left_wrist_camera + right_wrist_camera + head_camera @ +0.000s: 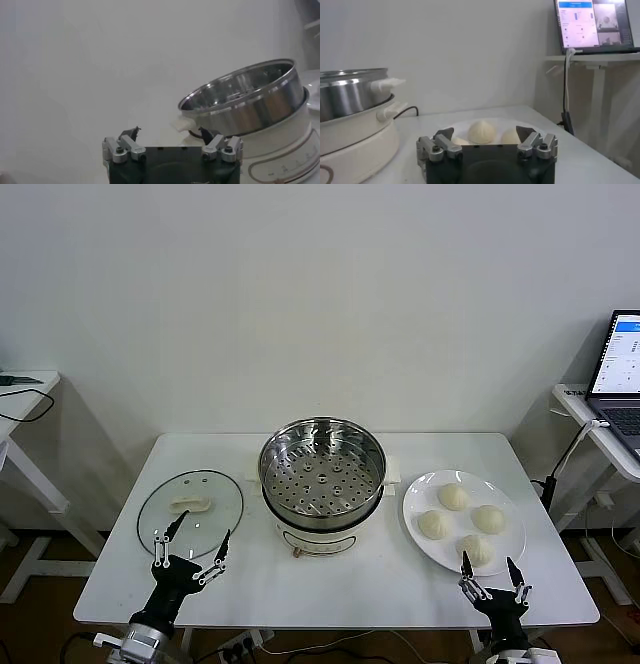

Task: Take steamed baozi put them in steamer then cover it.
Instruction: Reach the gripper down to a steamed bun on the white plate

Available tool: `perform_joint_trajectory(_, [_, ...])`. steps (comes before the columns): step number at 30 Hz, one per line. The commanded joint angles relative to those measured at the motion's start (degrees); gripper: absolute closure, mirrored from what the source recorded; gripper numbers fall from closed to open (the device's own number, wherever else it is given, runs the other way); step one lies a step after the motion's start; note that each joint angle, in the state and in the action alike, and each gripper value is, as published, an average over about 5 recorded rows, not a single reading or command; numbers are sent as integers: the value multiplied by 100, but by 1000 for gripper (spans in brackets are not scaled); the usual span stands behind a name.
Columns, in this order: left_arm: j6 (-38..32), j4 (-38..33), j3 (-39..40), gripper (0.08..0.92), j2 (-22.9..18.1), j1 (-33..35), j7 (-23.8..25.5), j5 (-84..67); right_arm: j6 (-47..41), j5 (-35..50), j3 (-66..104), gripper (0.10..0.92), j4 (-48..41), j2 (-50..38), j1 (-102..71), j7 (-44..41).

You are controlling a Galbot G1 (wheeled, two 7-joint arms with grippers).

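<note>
White table (pixel 330 584), both hands (pixel 191 553) (pixel 493 573) low, spread open

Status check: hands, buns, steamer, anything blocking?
Left hand open, over the lid. Right hand open, at the near rim of the plate. Four buns on plate; steamer uncovered, no buns inside. Nothing blocking.

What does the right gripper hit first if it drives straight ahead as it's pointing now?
Most likely the nearest baozi on the white plate. The right gripper, open, sits at the table's near edge aimed at it. How high it would pass is unclear, so it may meet the plate's rim first.
</note>
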Motion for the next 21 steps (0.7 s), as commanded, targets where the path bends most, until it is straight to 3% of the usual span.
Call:
perform_joint_trajectory(1, [1, -62, 39, 177, 5, 54, -3, 18, -99, 0, 62, 203, 19, -67, 135, 74])
perform_joint_trajectory(10, [-3, -200, 115, 177, -42, 189, -44, 99, -932, 252, -47, 203, -961, -1354, 2400, 120])
perform_joint_trajectory(16, [27, -286, 117, 177, -94, 230, -79, 97, -1290, 1243, -1392, 203, -2379, -2224, 4547, -73])
perform_joint_trajectory(21, [53, -330, 123, 177, -123, 245, -93, 97, -1581, 1803, -2727, 203, -3669, -2786, 6165, -1183])
